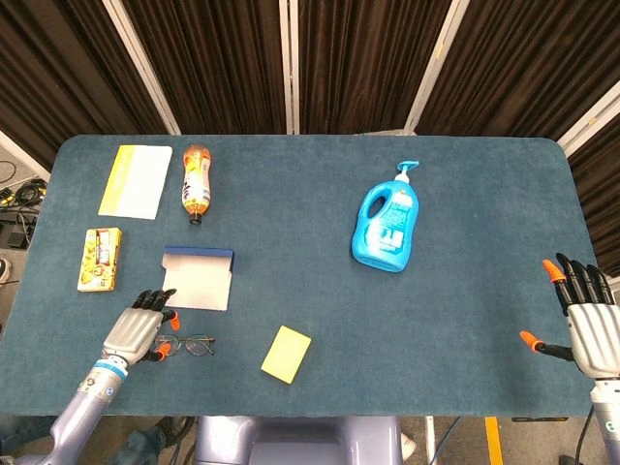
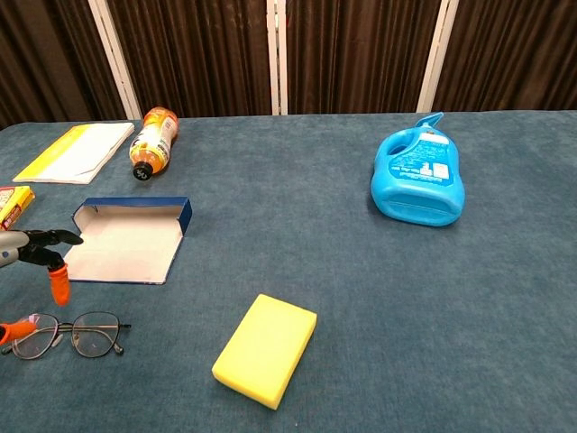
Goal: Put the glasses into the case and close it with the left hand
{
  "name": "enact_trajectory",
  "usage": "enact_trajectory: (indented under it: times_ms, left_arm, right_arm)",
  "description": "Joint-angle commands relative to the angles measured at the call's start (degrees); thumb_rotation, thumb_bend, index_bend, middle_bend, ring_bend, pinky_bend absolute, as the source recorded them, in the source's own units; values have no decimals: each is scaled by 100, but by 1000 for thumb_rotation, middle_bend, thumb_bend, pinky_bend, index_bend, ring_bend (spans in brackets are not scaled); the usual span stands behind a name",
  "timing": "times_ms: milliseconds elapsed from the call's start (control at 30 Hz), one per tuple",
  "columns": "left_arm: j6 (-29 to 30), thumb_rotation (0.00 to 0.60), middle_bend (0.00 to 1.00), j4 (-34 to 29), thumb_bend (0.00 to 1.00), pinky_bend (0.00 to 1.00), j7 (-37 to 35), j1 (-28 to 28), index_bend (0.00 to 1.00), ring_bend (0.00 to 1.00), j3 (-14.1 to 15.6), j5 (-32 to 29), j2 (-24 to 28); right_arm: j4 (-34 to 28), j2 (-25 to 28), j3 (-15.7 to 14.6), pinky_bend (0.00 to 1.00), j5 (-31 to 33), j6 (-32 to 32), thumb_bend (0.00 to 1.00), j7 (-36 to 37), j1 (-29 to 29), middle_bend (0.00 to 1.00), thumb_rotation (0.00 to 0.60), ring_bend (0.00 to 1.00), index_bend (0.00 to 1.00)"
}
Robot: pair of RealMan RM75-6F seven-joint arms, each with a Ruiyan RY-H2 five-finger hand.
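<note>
Dark curtains with pale uprights behind; below them one blue-carpeted table (image 1: 465, 291), wide and mostly bare on the robot's right half. Counted from largest down: one blue detergent bottle (image 1: 387, 225) lying flat right of centre, one yellow-and-white booklet (image 1: 136, 180) at the far left, one case (image 1: 198, 278) lying open with its pale inside up and its dark lid edge on the far side, one orange drink bottle (image 1: 195, 182) on its side, one yellow sponge (image 1: 287, 354) near the front edge, one snack box (image 1: 100, 259), one pair of glasses (image 1: 184, 344). Glasses resting on the cloth lenses-flat, long axis running left to right along the front edge, just in front of the case and apart from it. Left hand (image 1: 142, 325) by far the nearer: over the left end of the frame, fingers spread and reaching toward the case, orange-tipped thumb (image 2: 59, 283) hanging above the left lens in the chest view, holding nothing, contact with the frame not visible. Glasses lying just to the right of and below those fingers, so probably a short drop and pinch next. Right hand (image 1: 587, 325) well apart at the table's far right edge, fingers spread, empty.
</note>
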Motion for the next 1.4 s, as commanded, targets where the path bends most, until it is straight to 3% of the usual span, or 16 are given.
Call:
enact_trajectory:
  times_ms: [33,800,1400]
  left_arm:
    - [0,600,0,43,373,0,23,-40,425,0,14,-39,-91]
    - [34,600,0,193,424,0,251,-263,538,0,128,-359,-453]
    - [232,600,0,2,452,0,57,-330,576,0,28,-286,-222]
  right_arm:
    - [1,1,-1,0,-2,-3,0,7,3,0,600,0,0]
    - [14,49,20,0,50,-13,0,160,4,0,600,0,0]
    - [14,33,7,0,42,-19,0,110,9,0,600,0,0]
